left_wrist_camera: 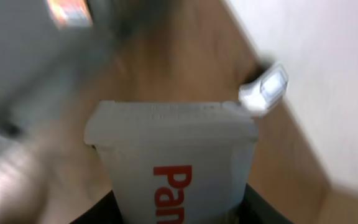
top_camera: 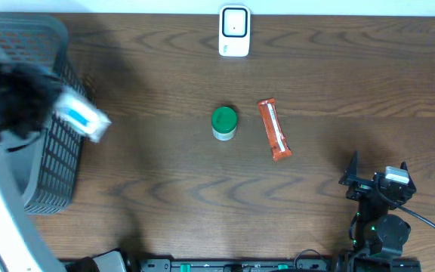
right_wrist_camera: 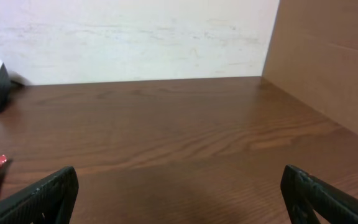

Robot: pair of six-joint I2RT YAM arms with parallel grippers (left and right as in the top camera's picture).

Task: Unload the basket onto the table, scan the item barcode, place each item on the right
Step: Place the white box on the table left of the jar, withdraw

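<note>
The item, a white box (left_wrist_camera: 173,155) with red lettering, sits between the dark jaws of my left gripper (left_wrist_camera: 179,211), which is shut on it. In the overhead view the box (top_camera: 83,118) shows white and blue, held by the blurred left gripper (top_camera: 57,106) above the basket's right edge. The white scanner (top_camera: 234,30) stands at the table's far edge, and the left wrist view shows the scanner (left_wrist_camera: 265,91) beyond the box's top right corner. My right gripper (top_camera: 376,174) hangs open over the front right of the table with nothing between its fingers (right_wrist_camera: 48,190).
A grey mesh basket (top_camera: 51,45) fills the left side. A green-lidded jar (top_camera: 223,122) and an orange-red bar (top_camera: 275,130) lie mid-table. A brown cardboard wall (right_wrist_camera: 328,62) stands at the right of the right wrist view.
</note>
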